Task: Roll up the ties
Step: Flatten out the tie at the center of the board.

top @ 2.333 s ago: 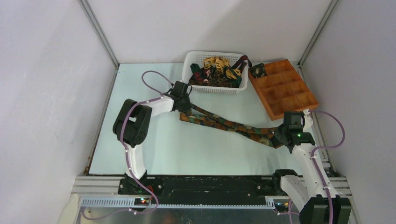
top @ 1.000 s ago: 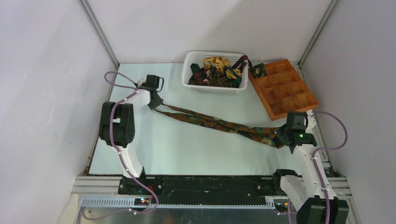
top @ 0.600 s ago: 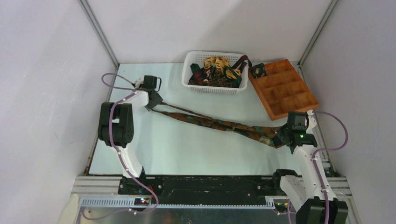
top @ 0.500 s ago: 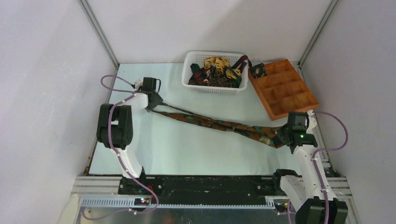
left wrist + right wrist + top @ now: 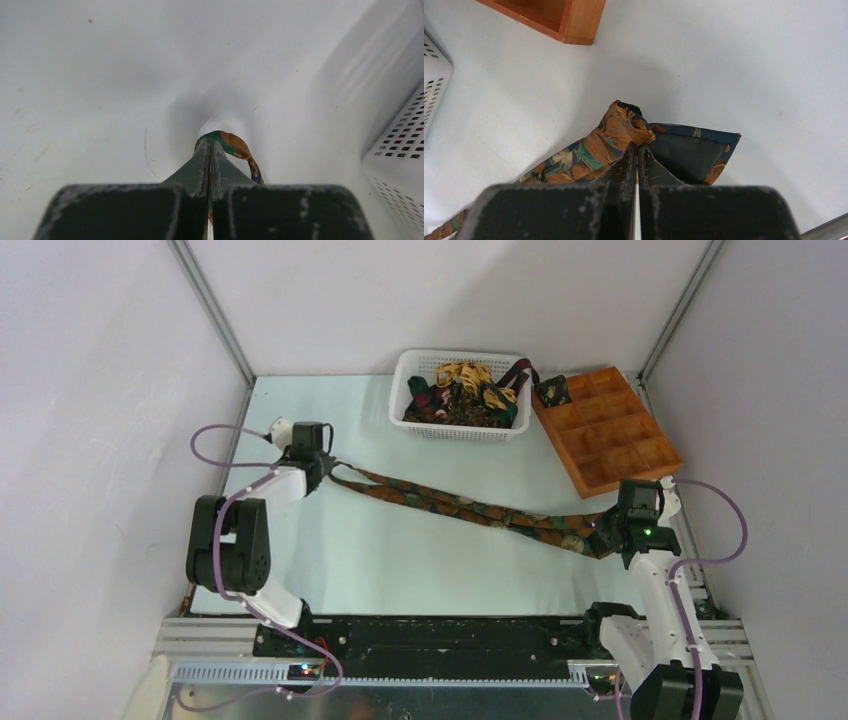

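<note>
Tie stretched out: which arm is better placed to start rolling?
Probably left: the left gripper is shut on the tie at its narrow end, curled into a small loop at the fingertips. The right gripper just pins the wide end.

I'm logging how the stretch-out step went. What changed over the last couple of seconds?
The left end effector swung left, away from the white plastic basket, drawing the green-and-orange patterned fabric necktie out straighter; it is now shut on the narrow end. The right end effector stayed clamped on the wide end, and the basket and orange-brown compartment tray did not move.
</note>
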Tool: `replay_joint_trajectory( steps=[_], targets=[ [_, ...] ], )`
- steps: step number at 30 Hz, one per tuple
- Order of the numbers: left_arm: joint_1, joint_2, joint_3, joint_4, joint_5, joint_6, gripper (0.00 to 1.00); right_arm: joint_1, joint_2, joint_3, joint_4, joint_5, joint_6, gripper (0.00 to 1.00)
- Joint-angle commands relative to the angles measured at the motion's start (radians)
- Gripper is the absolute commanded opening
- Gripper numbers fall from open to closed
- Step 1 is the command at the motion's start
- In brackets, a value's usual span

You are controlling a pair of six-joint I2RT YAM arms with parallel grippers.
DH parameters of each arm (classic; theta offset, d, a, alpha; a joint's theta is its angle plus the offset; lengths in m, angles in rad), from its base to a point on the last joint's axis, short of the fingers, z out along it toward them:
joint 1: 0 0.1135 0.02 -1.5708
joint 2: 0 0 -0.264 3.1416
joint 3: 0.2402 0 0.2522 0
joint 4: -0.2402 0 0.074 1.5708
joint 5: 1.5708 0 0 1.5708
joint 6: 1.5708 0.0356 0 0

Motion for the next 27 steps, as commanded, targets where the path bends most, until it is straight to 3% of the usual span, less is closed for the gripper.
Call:
replay_joint_trajectory(
  steps=[1,4,8,10,12,27],
  targets=[
    [0.01,-0.06,-0.03,0.101,-0.035,-0.031,0.0,-0.007,-0.007,0.004,0.002,0.023,-0.016,0.0],
    [0.011,-0.076,-0.04,0.134,0.037,-0.034,0.01,-0.008,-0.008,0.004,0.002,0.019,-0.016,0.0],
    [-0.012,-0.131,-0.101,0.212,0.128,-0.076,0.23,-0.008,-0.012,0.004,0.0,0.018,-0.015,0.0],
    [-0.039,-0.158,-0.107,0.211,0.133,-0.092,0.37,-0.008,-0.012,0.004,0.0,0.019,-0.016,0.0],
    [-0.065,-0.168,-0.097,0.189,0.131,-0.1,0.44,-0.008,-0.012,0.004,0.002,0.018,-0.016,0.0],
    [-0.087,-0.011,-0.037,0.147,0.189,-0.151,0.48,-0.008,-0.015,0.004,0.005,0.006,-0.013,0.0]
  ],
)
